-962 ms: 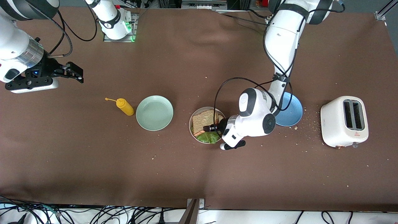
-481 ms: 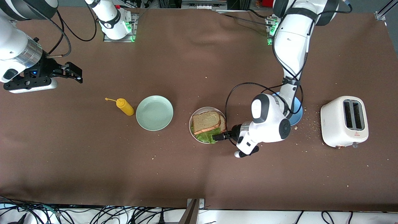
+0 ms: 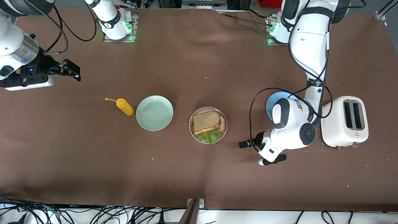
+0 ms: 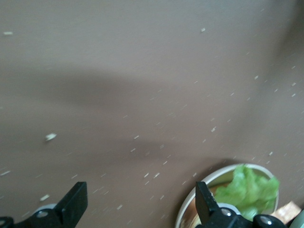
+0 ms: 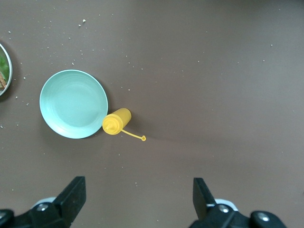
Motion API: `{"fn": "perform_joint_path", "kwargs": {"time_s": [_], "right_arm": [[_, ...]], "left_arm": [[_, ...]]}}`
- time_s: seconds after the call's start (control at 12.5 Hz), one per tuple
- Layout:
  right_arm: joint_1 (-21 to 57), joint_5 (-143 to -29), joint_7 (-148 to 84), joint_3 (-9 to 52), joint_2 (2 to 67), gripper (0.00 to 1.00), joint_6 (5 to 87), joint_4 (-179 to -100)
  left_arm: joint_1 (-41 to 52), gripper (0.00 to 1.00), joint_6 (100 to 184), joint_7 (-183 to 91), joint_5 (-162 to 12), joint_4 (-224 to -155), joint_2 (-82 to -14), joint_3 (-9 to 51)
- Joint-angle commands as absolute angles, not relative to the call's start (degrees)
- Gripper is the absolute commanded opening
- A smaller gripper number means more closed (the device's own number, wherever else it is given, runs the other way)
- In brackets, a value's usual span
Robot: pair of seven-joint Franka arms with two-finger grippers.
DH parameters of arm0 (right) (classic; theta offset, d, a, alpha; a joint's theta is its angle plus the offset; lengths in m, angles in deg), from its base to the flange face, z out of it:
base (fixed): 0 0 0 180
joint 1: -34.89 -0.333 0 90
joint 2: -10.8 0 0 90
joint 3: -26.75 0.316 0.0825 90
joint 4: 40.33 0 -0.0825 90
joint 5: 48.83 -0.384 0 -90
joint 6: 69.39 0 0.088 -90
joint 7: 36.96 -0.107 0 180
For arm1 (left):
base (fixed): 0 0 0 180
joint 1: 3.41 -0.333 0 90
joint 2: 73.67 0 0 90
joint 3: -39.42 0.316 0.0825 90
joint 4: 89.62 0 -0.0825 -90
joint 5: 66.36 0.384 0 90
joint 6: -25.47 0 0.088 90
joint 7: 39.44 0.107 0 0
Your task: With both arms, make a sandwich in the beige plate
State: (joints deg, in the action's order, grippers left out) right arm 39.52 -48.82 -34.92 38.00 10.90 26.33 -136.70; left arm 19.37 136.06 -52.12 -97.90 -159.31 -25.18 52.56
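The beige plate [image 3: 191,127] sits mid-table with the sandwich on it. A brown bread slice [image 3: 205,122] lies on top, a second slice [image 3: 223,123] peeks out beneath, and a green lettuce leaf [image 3: 209,136] sticks out at the edge. My left gripper [image 3: 242,144] hangs open and empty over bare cloth, beside the plate toward the left arm's end. Its wrist view shows the left gripper [image 4: 140,192] with the plate rim [image 4: 190,209] and lettuce [image 4: 249,190] by one finger. My right gripper [image 3: 74,71] waits open and empty, high at the right arm's end; the right gripper [image 5: 137,185] looks down on cloth.
A mint green plate [image 3: 154,112] and a yellow squeeze bottle [image 3: 125,106] lie toward the right arm's end. A blue plate [image 3: 271,102] shows partly under the left arm, next to a white toaster [image 3: 344,121]. Crumbs dot the brown cloth.
The left gripper opened, left the top bread slice on the sandwich, and drew away from the beige plate toward the toaster. The right arm drifted slightly.
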Motion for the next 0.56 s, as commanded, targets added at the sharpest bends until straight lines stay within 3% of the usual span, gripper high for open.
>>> {"fn": "perform_joint_path", "kwargs": {"time_s": [0.0,0.48], "right_arm": [[40.0,-48.4,-35.4,38.5,11.0,1.00,25.0,-135.8],[39.9,-48.6,-35.4,38.5,11.4,1.00,25.4,-135.7]], "left_arm": [[16.7,1.00,122.5,-51.7,-89.2,-160.1,-33.2,54.8],[15.0,1.00,108.5,-51.4,-72.8,-160.3,-40.5,54.9]]}}
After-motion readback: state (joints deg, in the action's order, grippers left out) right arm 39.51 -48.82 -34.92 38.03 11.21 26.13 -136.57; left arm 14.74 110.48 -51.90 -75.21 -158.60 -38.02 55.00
